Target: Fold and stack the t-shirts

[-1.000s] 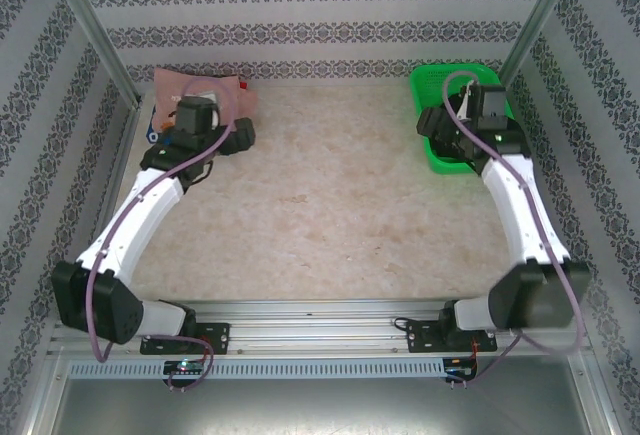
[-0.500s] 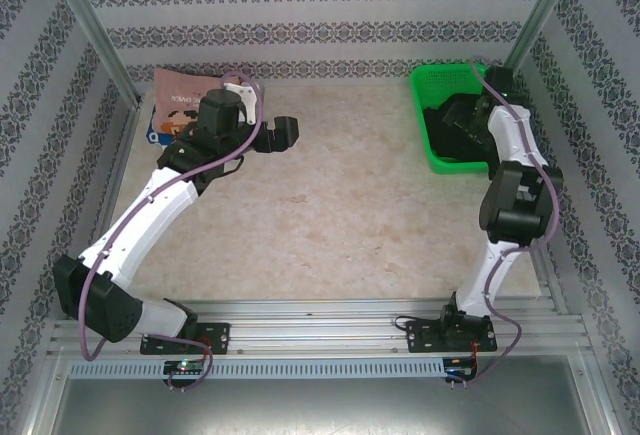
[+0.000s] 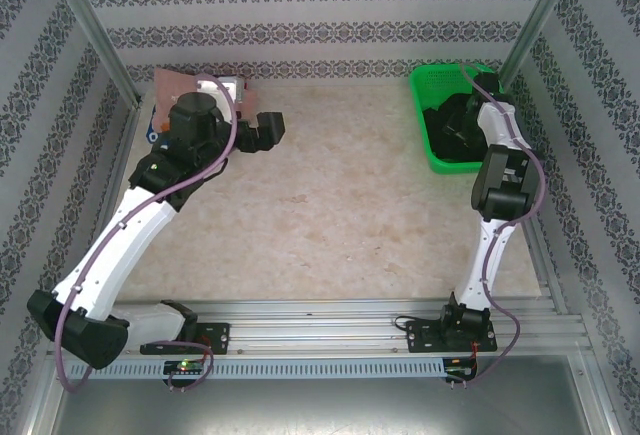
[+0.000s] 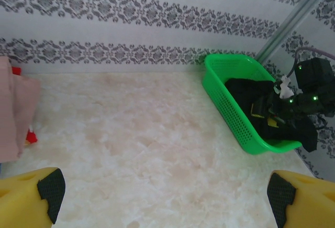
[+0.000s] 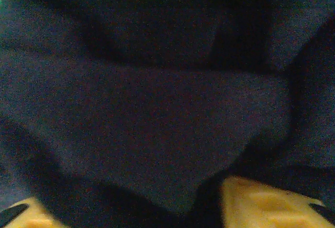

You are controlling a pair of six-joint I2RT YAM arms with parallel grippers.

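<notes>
Far to the left of the green basket [image 3: 428,83], at the back of the table [image 3: 340,205], the dusty-pink t-shirt [image 3: 172,86] is seen lying flat. An edge of the blue-and-white shirt [image 3: 150,136] shows at its near side, under the left arm. More of the pink cloth is covered by that arm than half a second ago.

The left gripper [image 3: 266,132] is held over bare table to the left of the green basket, just right of the dusty-pink t-shirt. It is found nearer to the basket than a second ago, and the arm's elbow has been swung lower and outward. In the left wrist view its yellow fingers [image 4: 26,202] are spread wide at the two lower corners with nothing between them. The green basket [image 4: 230,114] is faced across the table, and the dusty-pink t-shirt [image 4: 13,114] is cut by the left border.

Inside the green basket the black t-shirt [image 3: 447,115] is bunched. The right gripper [image 3: 462,131] is lowered into the basket onto that cloth. A second ago the right arm was held higher over the basket; its elbow is now drawn nearer to it. In the right wrist view the black t-shirt [image 5: 157,107] is pressed close to the lens. The yellow fingers [image 5: 256,207] are set well apart, with a fold of the cloth lying between them, not yet pinched.
</notes>
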